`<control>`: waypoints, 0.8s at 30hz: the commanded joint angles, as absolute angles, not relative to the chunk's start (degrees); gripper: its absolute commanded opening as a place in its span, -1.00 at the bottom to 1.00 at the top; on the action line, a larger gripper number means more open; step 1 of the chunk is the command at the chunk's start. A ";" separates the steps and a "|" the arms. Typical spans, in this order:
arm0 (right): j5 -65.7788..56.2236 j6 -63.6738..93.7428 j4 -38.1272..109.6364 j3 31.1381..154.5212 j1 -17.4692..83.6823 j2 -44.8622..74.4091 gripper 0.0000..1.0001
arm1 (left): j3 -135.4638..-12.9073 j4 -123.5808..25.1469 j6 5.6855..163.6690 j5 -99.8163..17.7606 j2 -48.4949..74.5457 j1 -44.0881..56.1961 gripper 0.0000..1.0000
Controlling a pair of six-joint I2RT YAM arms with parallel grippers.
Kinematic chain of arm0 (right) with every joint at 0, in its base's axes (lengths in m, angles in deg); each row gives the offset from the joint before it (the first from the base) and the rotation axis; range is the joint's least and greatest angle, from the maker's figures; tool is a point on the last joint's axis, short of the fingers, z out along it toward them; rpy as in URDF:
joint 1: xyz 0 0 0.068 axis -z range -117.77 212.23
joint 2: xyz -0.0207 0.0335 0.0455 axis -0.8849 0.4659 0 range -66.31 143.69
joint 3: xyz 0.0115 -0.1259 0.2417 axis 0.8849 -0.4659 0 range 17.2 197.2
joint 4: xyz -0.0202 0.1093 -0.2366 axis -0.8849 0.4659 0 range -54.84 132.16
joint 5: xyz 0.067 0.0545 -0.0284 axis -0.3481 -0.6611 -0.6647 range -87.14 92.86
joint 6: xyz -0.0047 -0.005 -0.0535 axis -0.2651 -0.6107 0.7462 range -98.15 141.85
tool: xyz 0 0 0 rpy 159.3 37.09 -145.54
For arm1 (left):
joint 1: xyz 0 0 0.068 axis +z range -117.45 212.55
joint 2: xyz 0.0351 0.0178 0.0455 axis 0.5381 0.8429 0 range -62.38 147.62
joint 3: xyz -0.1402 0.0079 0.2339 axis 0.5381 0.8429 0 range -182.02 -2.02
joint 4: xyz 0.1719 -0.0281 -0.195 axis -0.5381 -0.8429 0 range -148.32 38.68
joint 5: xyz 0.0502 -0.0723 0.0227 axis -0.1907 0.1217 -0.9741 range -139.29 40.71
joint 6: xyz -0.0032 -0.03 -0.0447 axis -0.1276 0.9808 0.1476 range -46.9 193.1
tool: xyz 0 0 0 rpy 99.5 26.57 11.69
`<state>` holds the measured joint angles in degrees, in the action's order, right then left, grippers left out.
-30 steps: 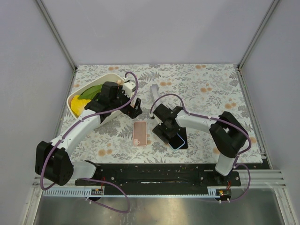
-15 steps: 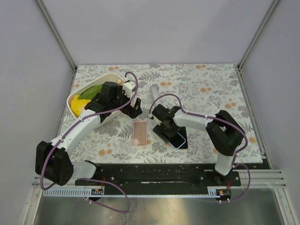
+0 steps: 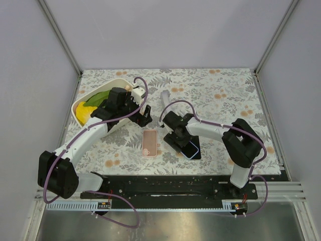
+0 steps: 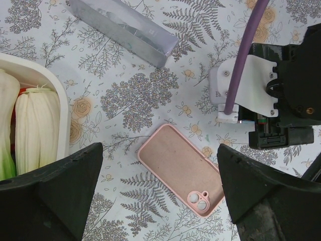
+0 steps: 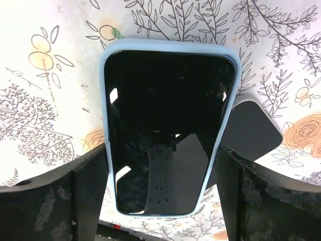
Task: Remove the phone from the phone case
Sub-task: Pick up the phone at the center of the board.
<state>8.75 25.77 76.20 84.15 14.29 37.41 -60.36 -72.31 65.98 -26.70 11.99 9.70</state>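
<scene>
A phone [image 5: 168, 125] with a black screen and a light blue case rim is held face up and tilted above the floral table, partly over a flat black item [image 5: 253, 131]. In the top view the phone [image 3: 191, 150] is right of centre. My right gripper [image 5: 163, 191] is closed on the phone's two long edges, holding it; in the top view it [image 3: 174, 139] sits over the phone's left end. A pink phone case [image 4: 183, 170] lies flat at centre [image 3: 150, 142]. My left gripper [image 4: 160, 201] is open and empty, hovering just behind the pink case [image 3: 144, 116].
A white bowl [image 3: 120, 79] with yellow and green vegetables stands at the left; its rim [image 4: 61, 115] shows in the left wrist view. A silver packet [image 4: 125, 30] lies behind the centre [image 3: 164, 96]. Walls close in the table on three sides.
My right gripper has shifted slightly left, holding the phone. The pink case and the left arm have not visibly moved.
</scene>
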 commanded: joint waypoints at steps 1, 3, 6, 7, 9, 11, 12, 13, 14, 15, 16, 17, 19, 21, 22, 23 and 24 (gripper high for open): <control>7.87 27.91 75.33 85.22 13.81 30.82 -0.02 | -60.38 -69.61 65.01 -27.49 12.76 10.14 0.98; 7.35 28.53 74.80 84.87 13.81 29.33 -0.04 | -60.46 -69.08 65.01 -27.14 13.38 10.40 0.98; 6.91 29.67 74.80 84.70 13.81 27.83 -0.04 | -60.55 -68.11 66.06 -25.56 14.26 11.54 0.98; 6.65 29.85 74.80 84.70 13.98 27.48 -0.05 | -60.73 -68.02 66.59 -24.78 14.78 11.98 0.98; 5.77 30.72 74.71 84.78 13.89 26.34 -0.05 | -61.16 -68.02 67.64 -23.02 15.66 12.69 0.98; 5.24 31.60 74.71 85.40 13.89 25.11 -0.05 | -61.25 -68.02 68.96 -20.30 16.54 13.30 0.98; 4.71 32.21 74.62 85.92 13.89 24.49 -0.05 | -61.25 -68.02 69.58 -18.55 17.07 13.48 0.98; 4.62 32.57 74.62 86.45 13.89 23.79 -0.04 | -61.43 -68.28 70.28 -16.44 17.77 13.66 0.98; 4.53 33.01 74.62 87.15 13.89 23.17 -0.04 | -61.69 -68.46 71.16 -14.59 18.30 13.74 0.98; 4.19 33.53 74.62 87.77 13.89 22.73 -0.04 | -62.13 -68.72 72.21 -12.05 19.00 13.66 0.98; 3.75 33.89 74.54 88.47 13.89 22.20 -0.04 | -62.48 -68.72 72.91 -9.94 19.70 13.66 0.98; 3.13 34.15 74.45 89.08 13.89 21.85 -0.03 | -62.92 -68.90 74.84 -7.04 20.67 13.66 0.98; 2.95 34.50 73.92 90.31 13.89 21.15 -0.01 | -64.24 -69.16 77.30 -2.29 22.69 13.66 0.98; 3.04 34.68 73.05 91.28 13.89 21.06 0.00 | -65.64 -69.25 80.03 1.76 24.53 13.66 0.98; 3.04 34.77 72.78 91.81 13.89 21.14 0.00 | -66.26 -69.16 81.26 2.91 25.41 13.66 0.98; 3.04 34.77 72.69 92.34 13.89 21.40 0.00 | -66.87 -69.25 82.32 3.96 26.38 13.66 0.98; 3.04 34.77 72.60 92.95 13.89 21.67 0.00 | -67.58 -69.25 83.37 5.28 27.00 13.66 0.98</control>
